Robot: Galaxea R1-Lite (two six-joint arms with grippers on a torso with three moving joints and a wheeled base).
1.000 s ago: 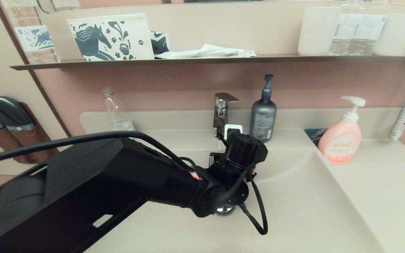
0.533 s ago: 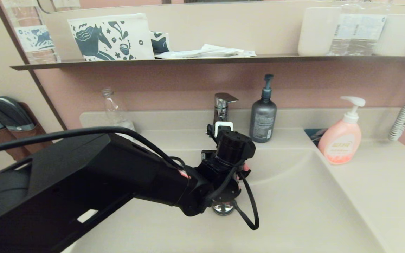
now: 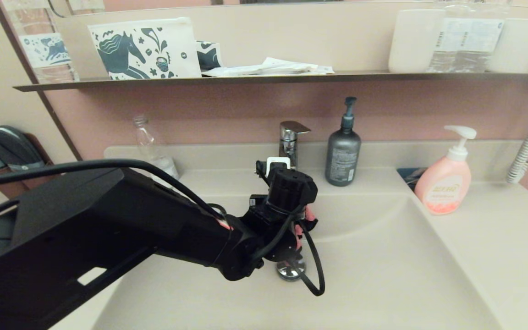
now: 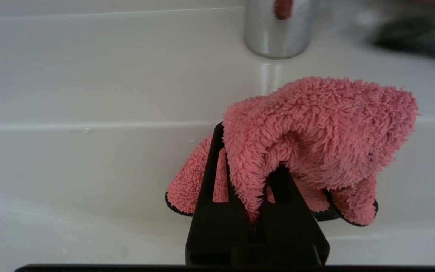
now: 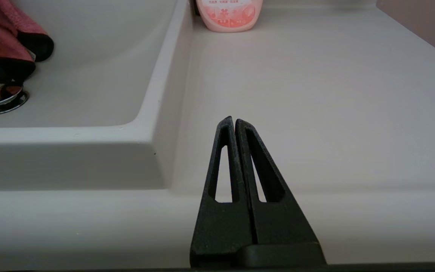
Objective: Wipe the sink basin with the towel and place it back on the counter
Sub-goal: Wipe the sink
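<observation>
- The left claw (image 4: pixel 246 166) is clamped shut on the towel (image 4: pixel 315 128), a fuzzy coral-pink cloth with black trim that bunches over the fingers and droops on both sides.
- The left arm reaches across the basin (image 3: pixel 383 275) from the left, and holds the towel at the far wall, just in front of the tap (image 3: pixel 290 142). Whether cloth touches the wall is hard to tell.
- The right claw (image 5: pixel 235 124) is closed and empty, hanging low over the tabletop (image 5: pixel 315 94) to the right of the basin.
- The chrome drain (image 3: pixel 290 270) sits just near of the towel, partly under the wrist.
- Open room: the near and right parts of the basin floor are bare, as is the tabletop stretch to the right, up to the pink soap bottle (image 3: pixel 443 183) at the far corner.
- A grey pump bottle (image 3: pixel 343 153) stands right of the tap, a clear bottle (image 3: pixel 151 146) far left.
- In the head view the arm hides nearly all of the towel and the basin's left side.
</observation>
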